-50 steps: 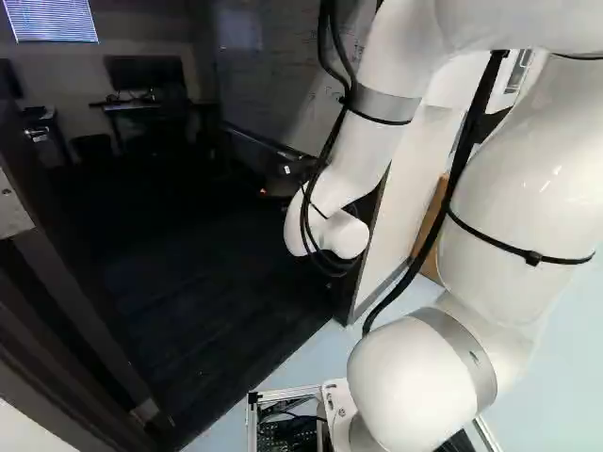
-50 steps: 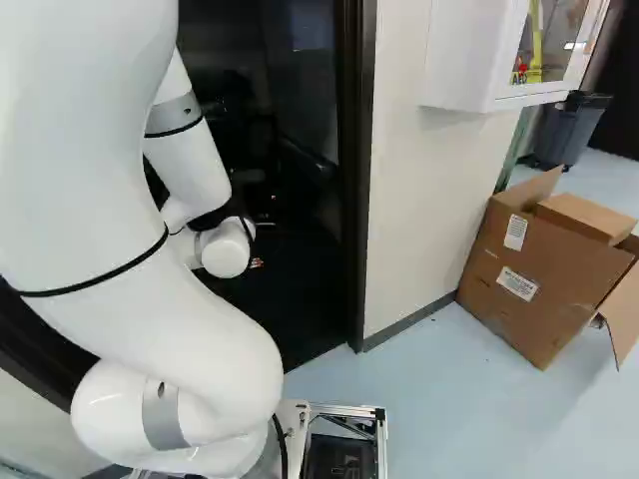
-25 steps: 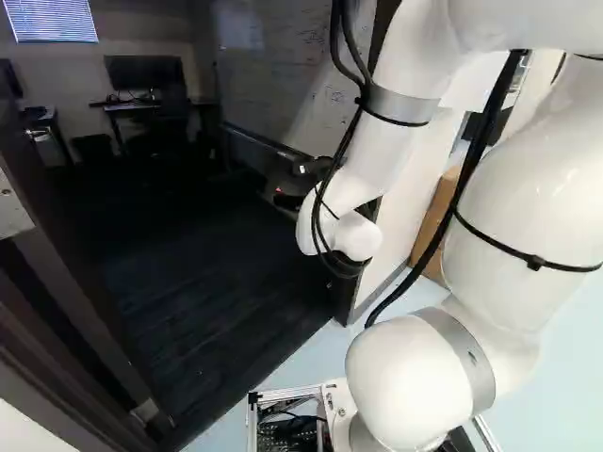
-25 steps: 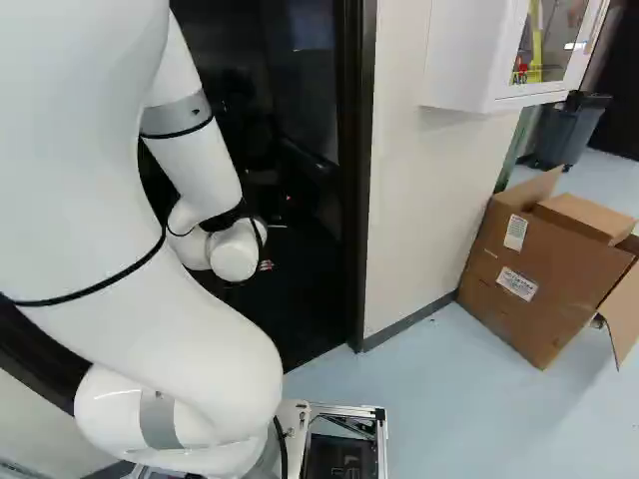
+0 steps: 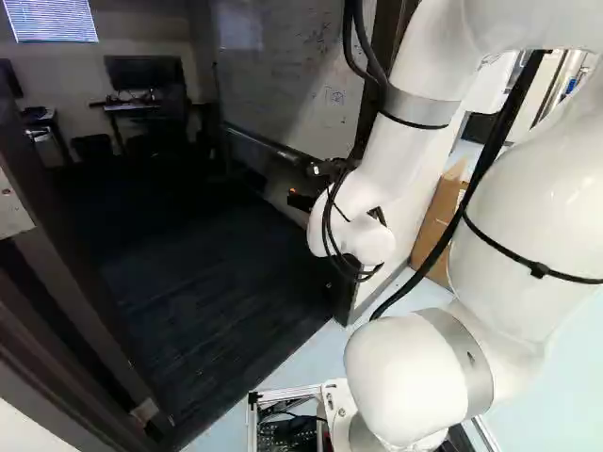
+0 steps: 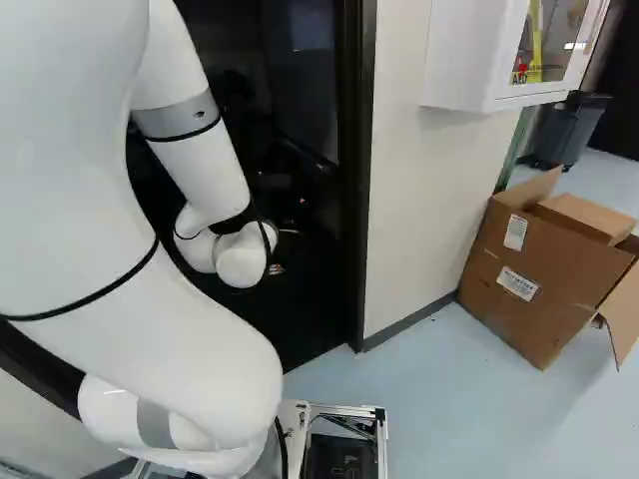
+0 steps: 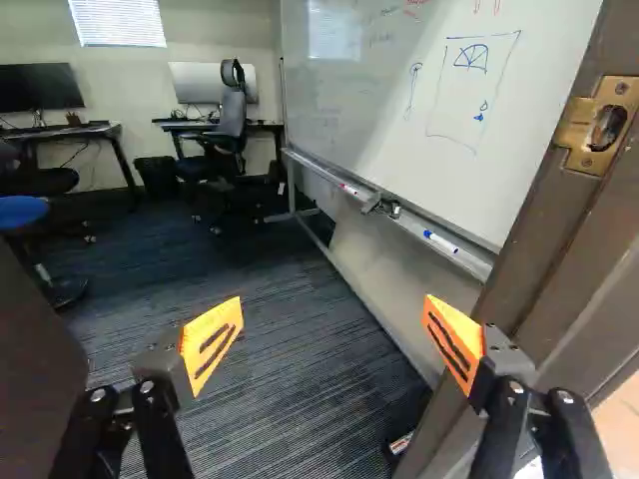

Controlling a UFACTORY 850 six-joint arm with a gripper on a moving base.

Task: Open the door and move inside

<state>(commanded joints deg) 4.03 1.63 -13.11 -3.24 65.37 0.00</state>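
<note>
The gripper (image 5: pixel 300 200) is partly visible in the left base view, beyond the white wrist and near the doorway's right side. In the wrist view my gripper (image 7: pixel 333 299) has its orange-padded fingers wide apart, with nothing between them but the view of carpet. The dark door (image 5: pixel 57 254) stands swung open at the left of the left base view, a metal lever handle (image 5: pixel 36 134) on it. A brass strike plate (image 7: pixel 597 125) sits on the brown door frame (image 7: pixel 539 239), beside and above one finger.
Through the doorway lie dark carpet (image 7: pixel 260 399), a whiteboard (image 7: pixel 429 110) along one wall, desks and an office chair (image 7: pixel 230 115). Right of the doorway are a pale wall (image 6: pixel 414 190), a white cabinet (image 6: pixel 459 60) and an open cardboard box (image 6: pixel 539 269).
My wrist and gripper have swung rightward, closer to the doorway's right side in the left base view. The base and the door have not moved.
</note>
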